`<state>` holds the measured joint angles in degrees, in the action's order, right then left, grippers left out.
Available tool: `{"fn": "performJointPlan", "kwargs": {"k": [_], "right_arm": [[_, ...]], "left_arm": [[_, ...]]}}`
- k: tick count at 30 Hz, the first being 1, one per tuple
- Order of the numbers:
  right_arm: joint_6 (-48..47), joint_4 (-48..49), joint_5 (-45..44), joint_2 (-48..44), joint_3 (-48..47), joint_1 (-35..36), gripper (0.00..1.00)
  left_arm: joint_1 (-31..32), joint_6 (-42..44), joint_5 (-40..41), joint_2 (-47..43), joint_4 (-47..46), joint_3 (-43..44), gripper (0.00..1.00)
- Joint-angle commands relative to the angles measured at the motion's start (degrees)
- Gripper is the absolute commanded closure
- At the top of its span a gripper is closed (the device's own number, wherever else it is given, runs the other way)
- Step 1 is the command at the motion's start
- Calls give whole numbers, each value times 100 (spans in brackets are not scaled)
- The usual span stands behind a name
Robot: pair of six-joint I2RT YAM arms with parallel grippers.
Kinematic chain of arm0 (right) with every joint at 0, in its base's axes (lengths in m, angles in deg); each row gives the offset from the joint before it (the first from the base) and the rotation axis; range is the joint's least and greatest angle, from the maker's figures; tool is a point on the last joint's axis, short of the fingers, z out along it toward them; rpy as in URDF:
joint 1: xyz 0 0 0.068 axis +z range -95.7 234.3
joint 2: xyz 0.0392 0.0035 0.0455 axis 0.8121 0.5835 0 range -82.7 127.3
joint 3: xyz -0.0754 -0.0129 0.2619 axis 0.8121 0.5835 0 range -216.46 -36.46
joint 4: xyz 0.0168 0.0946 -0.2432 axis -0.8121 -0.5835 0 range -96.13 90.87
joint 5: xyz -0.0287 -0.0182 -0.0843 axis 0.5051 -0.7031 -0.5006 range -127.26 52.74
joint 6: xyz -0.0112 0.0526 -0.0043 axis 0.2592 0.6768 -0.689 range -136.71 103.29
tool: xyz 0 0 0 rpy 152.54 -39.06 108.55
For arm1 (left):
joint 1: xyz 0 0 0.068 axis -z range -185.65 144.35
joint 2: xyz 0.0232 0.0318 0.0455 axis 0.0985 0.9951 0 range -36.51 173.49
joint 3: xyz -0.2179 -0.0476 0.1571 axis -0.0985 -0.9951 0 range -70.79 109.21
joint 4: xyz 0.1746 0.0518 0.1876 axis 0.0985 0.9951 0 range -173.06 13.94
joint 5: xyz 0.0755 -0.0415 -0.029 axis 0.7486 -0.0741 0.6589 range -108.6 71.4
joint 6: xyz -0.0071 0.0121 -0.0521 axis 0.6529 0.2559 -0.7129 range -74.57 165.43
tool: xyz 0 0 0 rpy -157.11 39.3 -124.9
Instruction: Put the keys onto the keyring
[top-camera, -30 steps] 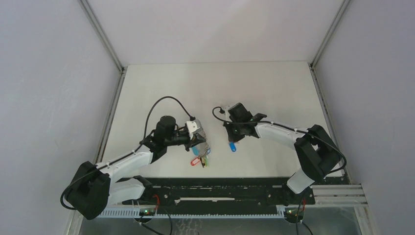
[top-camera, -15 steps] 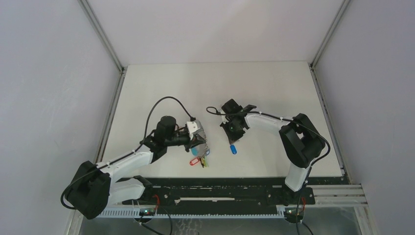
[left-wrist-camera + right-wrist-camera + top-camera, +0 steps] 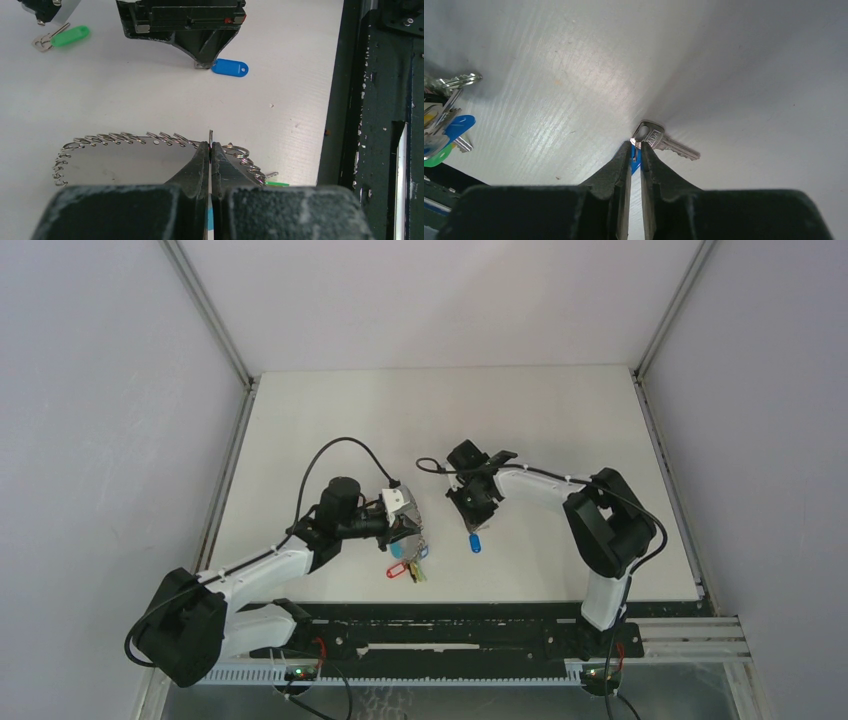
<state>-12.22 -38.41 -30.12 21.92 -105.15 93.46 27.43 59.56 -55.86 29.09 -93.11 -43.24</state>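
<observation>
Since the earlier top view the right arm has folded in: its elbow has swung from the lower right towards the centre, and its wrist has shifted a little up and left. The left arm has not stirred. The blue key has stayed just right of centre and now lies flat on the table.

The right gripper stands tip-down over the key's small ring with its jaws a slit apart. Whether they pinch that ring or have let it go I cannot tell. The left gripper is clamped tight on the thin wire of the keyring, holding it low over the table left of centre.

I judge the blue key is not yet threaded, and the right arm is likely resetting its hold before carrying the key across.

A green key lies at the upper left of the left wrist view, apart from both grippers. The upper half of the top view offers broad open table. The black rail at the bottom runs near the ring's hanging tags, so there is little room that way, and the two grippers are near each other at centre
</observation>
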Motion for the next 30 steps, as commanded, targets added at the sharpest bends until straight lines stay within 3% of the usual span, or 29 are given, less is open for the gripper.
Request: {"fn": "performJointPlan", "kwargs": {"k": [1,14,21,30], "right_arm": [[-96,291,-138,-497,38,100,87],[-39,2147,-506,-2123,1862,206,82],[-62,2954,-583,-2110,2380,318,82],[-81,3217,-635,-1810,2499,380,83]], "left_arm": [[-30,-31,-7,-65,-260,200,100],[-30,-58,5,-117,-331,155,100],[-29,-67,-12,-131,-340,148,100],[-30,-75,-19,-126,-353,147,100]]}}
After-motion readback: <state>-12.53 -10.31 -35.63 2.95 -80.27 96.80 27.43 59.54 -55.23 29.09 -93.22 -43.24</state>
